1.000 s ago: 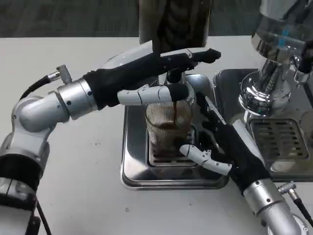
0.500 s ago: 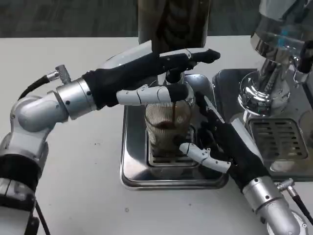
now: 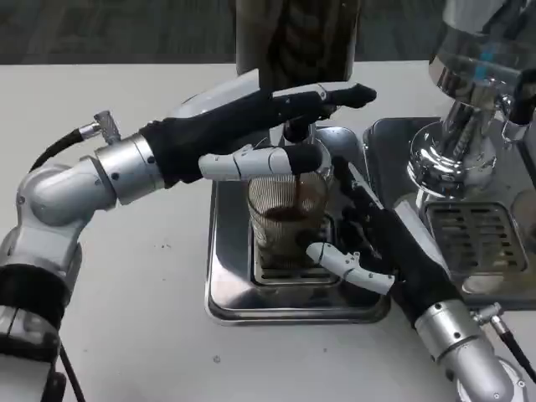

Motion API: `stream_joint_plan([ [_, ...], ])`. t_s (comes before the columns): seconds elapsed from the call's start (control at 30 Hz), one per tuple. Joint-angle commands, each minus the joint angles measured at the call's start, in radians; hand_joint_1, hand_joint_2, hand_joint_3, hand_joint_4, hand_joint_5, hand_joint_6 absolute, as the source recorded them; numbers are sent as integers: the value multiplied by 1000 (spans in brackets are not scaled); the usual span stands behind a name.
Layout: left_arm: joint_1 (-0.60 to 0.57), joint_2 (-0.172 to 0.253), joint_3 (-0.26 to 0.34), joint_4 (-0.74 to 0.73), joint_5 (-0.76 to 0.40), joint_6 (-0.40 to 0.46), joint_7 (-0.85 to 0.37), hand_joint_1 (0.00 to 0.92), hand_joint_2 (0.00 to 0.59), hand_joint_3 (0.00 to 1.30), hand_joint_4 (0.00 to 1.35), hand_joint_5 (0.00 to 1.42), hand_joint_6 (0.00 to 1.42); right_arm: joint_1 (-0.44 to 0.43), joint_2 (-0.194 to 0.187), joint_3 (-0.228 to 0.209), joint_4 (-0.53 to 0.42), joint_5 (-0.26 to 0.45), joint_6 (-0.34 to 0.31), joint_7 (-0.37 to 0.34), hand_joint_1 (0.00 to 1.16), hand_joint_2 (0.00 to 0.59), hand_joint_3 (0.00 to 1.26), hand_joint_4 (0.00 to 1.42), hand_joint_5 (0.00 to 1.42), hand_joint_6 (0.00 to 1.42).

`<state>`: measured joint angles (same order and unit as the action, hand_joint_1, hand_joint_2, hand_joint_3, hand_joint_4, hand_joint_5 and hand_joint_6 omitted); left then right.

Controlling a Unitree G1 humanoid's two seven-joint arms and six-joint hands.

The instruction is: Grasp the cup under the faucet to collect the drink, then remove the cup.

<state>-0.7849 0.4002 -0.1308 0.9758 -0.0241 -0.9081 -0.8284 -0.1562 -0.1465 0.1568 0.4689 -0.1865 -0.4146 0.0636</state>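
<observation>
right hand (image 3: 381,239) holds the ribbed glass cup (image 3: 286,219) from the robot's right side, its dark fingers curved against the far wall and a white finger against the near side, much as it did a second ago; it sits a touch closer in and higher in the picture, though the whole view seems to have shifted a little too. left hand (image 3: 251,126) is stretched across above the cup, fingers laid on the faucet lever (image 3: 335,94) at the dark dispenser (image 3: 297,38), and it has not budged across the three moments.

what has changed is the drink: the brown level in the cup stands slightly higher than before, now roughly a third to halfway up the glass, and a thin dark stream (image 3: 299,180) runs from the spout (image 3: 297,134) into it. the cup stands on the grille of the steel drip tray (image 3: 226,293), directly under the spout.

so the task is in its filling stage, going steadily. my reading is that the lever should be released soon and the cup then drawn out toward the robot's right, kept level so nothing slops. a second silver machine (image 3: 477,126) stands near that side.
</observation>
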Motion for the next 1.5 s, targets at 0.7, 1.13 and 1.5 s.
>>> stream_joint_plan([
  [0.7, 43, -29, 175, -80, -256, 230, -185, 0, 88, 156, 89, 108, 105, -16, 14, -9, 29, 11, -23, -2, 583, 232, 0, 0, 0, 80],
  [1.13, 184, 1, 262, -290, -351, 348, -240, 0, 86, 239, 178, 189, 186, -18, 14, -17, 35, 5, -41, -3, 585, 233, 0, 0, 0, 80],
  [1.5, 379, 58, 293, -257, -293, 331, -189, 0, 91, 259, 195, 217, 209, -15, 13, -8, 25, -28, -38, -20, 594, 226, 0, 0, 0, 72],
])
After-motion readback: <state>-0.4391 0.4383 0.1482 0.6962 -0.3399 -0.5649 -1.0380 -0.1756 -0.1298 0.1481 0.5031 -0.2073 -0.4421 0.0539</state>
